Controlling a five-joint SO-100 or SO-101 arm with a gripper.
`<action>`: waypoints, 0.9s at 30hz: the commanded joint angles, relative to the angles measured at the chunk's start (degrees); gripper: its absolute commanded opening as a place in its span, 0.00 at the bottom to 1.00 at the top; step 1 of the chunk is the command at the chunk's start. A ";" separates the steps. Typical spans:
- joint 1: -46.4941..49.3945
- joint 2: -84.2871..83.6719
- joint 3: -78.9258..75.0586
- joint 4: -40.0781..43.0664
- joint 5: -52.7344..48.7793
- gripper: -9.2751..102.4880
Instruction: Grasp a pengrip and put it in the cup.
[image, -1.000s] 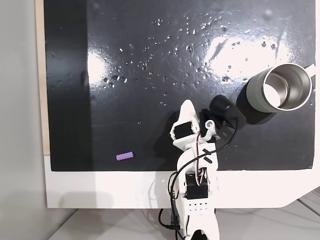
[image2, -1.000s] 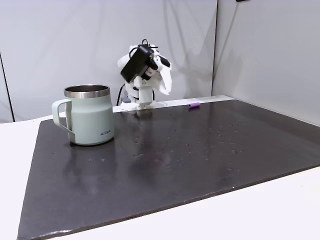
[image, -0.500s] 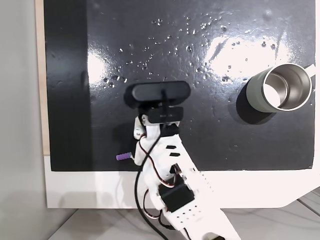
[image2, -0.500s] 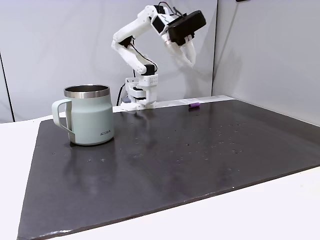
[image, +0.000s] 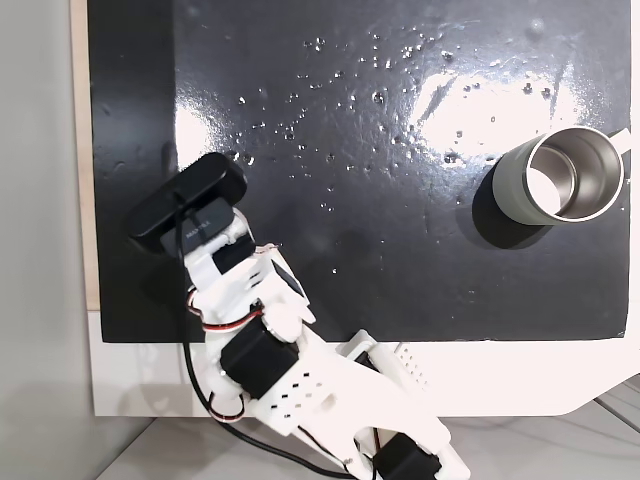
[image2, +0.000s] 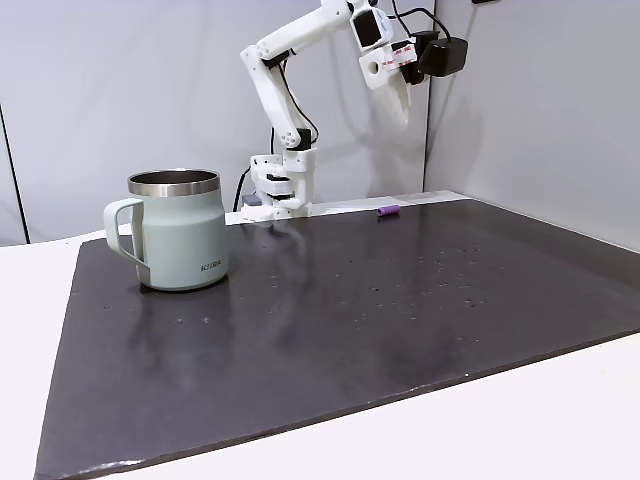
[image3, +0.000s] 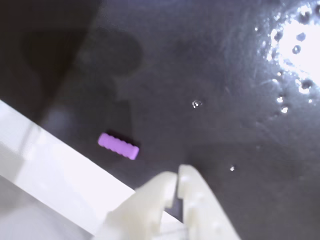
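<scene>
The pengrip (image3: 118, 146), a small light-purple ribbed tube, lies on the black mat close to its white border in the wrist view. It also shows at the mat's far edge as the pengrip (image2: 388, 211) in a fixed view. My gripper (image3: 177, 176) hangs well above the mat, a little to the right of the pengrip in the wrist view, with its white fingers together and nothing held. From the side, the gripper (image2: 402, 112) is raised high over the pengrip. The cup (image: 560, 175) stands upright at the mat's right side, seen from the side as the grey-green cup (image2: 180, 230).
The black mat (image: 350, 100) has shiny glare patches and small droplets. A white table border (image: 500, 380) runs along its near edge. From above, my arm and its black camera (image: 185, 205) cover the mat's lower-left part. A grey wall stands behind the arm's base (image2: 280, 195).
The arm swung from the mat's middle to its left side in the top-down view and stretched higher. Its body now covers the pengrip there. Cup and pengrip have not moved.
</scene>
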 joint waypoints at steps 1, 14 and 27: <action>-2.72 -1.67 -4.13 0.88 -4.13 0.11; -10.46 -15.56 -12.83 10.90 -13.10 0.29; -17.49 -15.82 -1.49 10.99 -24.96 0.33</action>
